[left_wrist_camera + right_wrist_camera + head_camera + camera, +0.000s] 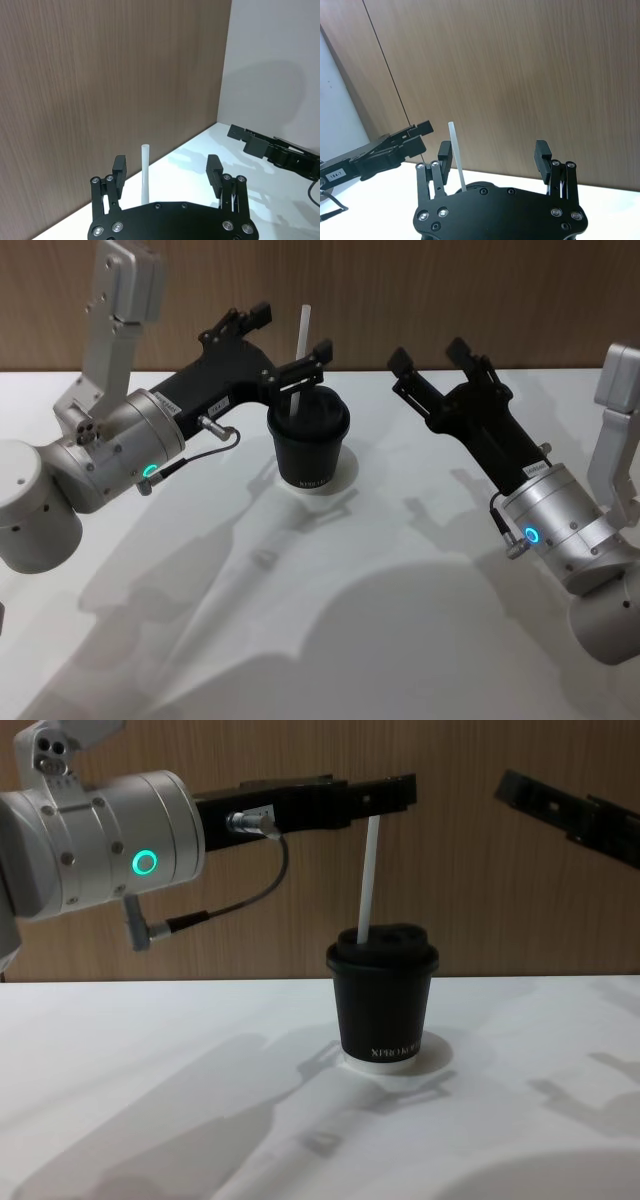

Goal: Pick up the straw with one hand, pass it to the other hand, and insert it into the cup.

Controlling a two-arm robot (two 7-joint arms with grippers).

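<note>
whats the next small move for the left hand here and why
Probably lift the left hand straight up and back, away from the cup. The straw already stands in the cup's lid, and the left hand's fingers are spread open around it rather than gripping it. The right hand is open too, off to the side, so nothing is left to hold. Going straight up should avoid knocking the straw.

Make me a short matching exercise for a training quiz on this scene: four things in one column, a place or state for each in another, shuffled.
Things:
1. straw
2. cup
3. left gripper
4. right gripper

States:
A. open, off to the side of the cup
B. standing in the lid
C. open, fingers either side of the straw
D. standing on the white table

Pairs: 1-B, 2-D, 3-C, 4-A
</note>
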